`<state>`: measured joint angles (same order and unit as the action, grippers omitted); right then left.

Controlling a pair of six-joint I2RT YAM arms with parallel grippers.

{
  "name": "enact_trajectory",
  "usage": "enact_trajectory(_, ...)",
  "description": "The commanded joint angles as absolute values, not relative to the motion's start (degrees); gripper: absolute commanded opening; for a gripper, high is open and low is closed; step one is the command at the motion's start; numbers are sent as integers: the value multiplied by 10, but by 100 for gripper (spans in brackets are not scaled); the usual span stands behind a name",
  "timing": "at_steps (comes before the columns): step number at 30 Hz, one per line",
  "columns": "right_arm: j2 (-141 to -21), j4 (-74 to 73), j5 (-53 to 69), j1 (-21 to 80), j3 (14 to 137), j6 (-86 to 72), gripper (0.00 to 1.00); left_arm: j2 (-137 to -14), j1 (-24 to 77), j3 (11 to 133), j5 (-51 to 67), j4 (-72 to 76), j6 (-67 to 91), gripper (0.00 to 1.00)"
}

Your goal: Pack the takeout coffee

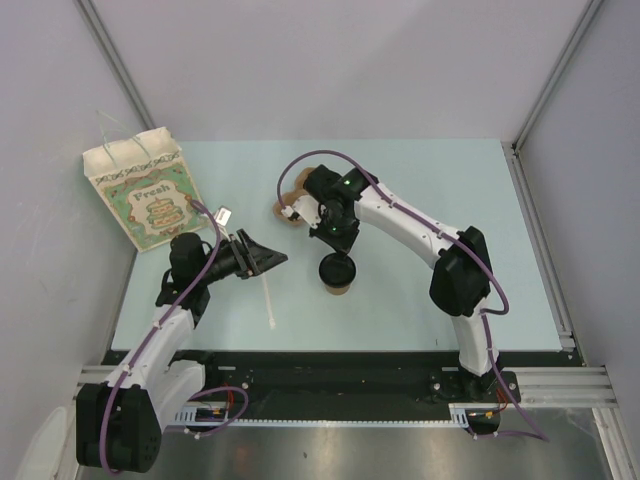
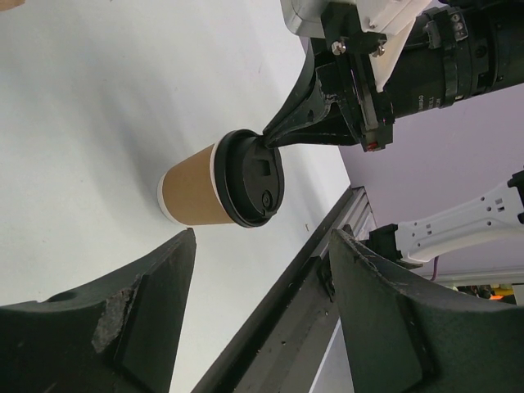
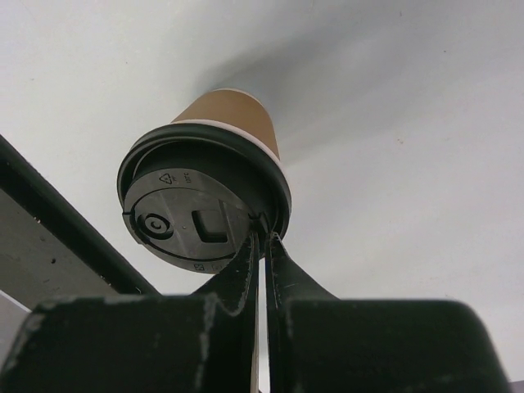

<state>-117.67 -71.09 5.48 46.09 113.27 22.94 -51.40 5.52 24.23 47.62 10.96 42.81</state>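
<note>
The takeout coffee stands upright on the table's near middle, a tan paper cup under a black lid. My right gripper hangs right above it. In the right wrist view its fingers are almost closed and pinch the rim of the lid, with the cup below. My left gripper is open and empty to the left of the cup and points at it. The cup sits beyond its spread fingers.
A white stir stick lies on the table below the left gripper. The brown pulp carrier sits behind the right gripper, partly hidden. A printed paper bag stands at the far left. The table's front rail runs close by.
</note>
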Motion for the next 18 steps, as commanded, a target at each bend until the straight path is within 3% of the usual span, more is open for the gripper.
enact_trajectory(1,-1165,-711,67,466,1158,229,0,-513,60,262,474,122,412,72)
enact_trajectory(8,-1172,-710,57,462,1160,230,0,-512,61,262,474,121,413,72)
enact_trajectory(18,-1194,-716,55,449,1170,230,19,-518,64,266,474,119,411,72)
